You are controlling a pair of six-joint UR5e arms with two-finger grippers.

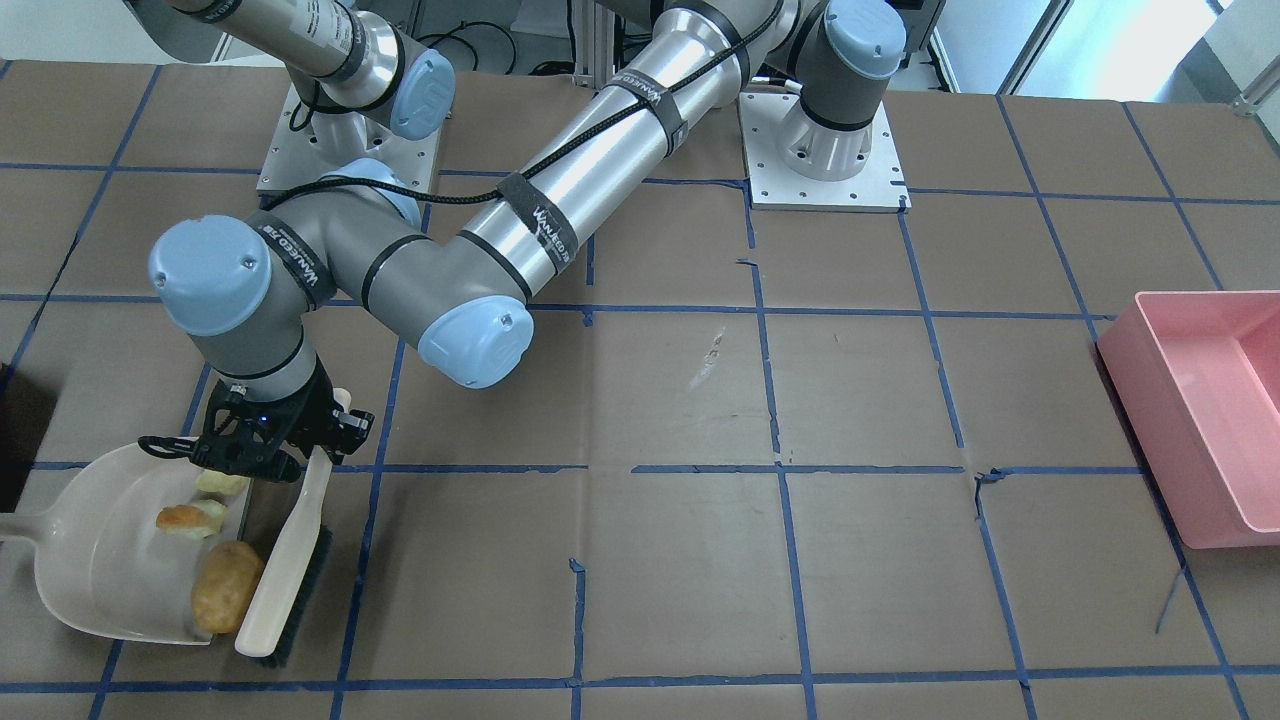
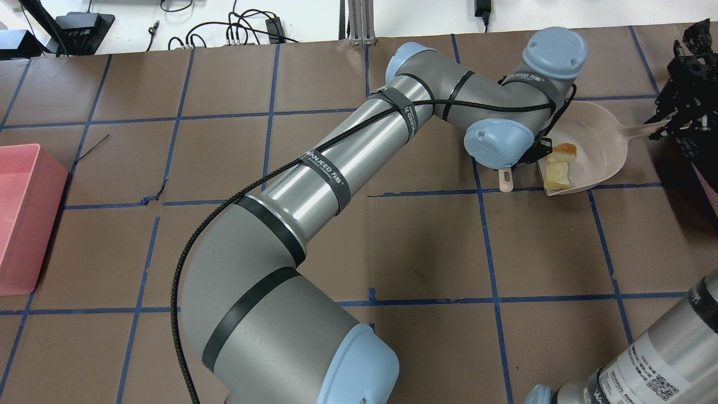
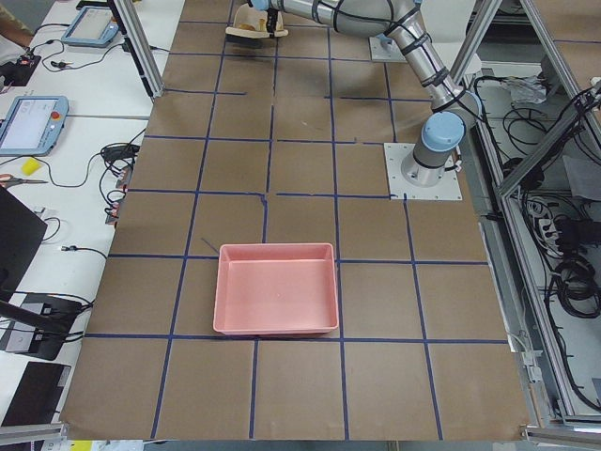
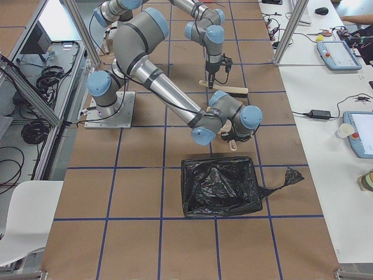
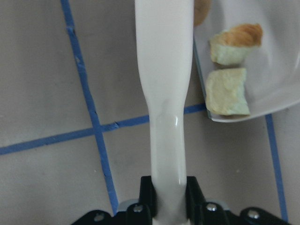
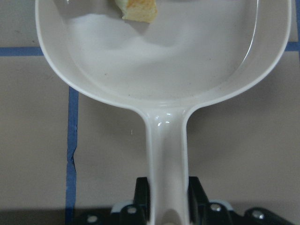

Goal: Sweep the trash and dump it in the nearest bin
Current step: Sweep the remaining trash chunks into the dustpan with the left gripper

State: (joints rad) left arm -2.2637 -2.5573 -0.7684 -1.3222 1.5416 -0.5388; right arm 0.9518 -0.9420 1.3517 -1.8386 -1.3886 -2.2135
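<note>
1. The pan (image 1: 95,570) lies at the lower left of the front view, its handle clamped in the right gripper (image 6: 166,199). The lip should be pressed flat to the table so nothing slips under it.
2. Of the trash, two pale chunks (image 1: 190,518) sit inside the pan near the lip. The potato piece (image 1: 227,587) rests right at the lip, touching the brush.
3. The brush (image 1: 290,560) lies just right of it, its handle pinched by the left gripper (image 5: 167,199). The step looks like the last push. A short, low stroke toward frame left should roll the round piece inward, not along the lip.
4. The table (image 1: 680,400) is covered in brown paper with a grid of blue tape (image 1: 780,380). The tape is torn in places and could snag the bristles.
5. The pink bin (image 1: 1150,440) sits far right, well apart. In the right-side view the black bin (image 4: 221,186) lies near the arms and is likely the nearest.
6. White benches (image 4: 315,134) and metal posts (image 4: 288,29) flank the table.
</note>
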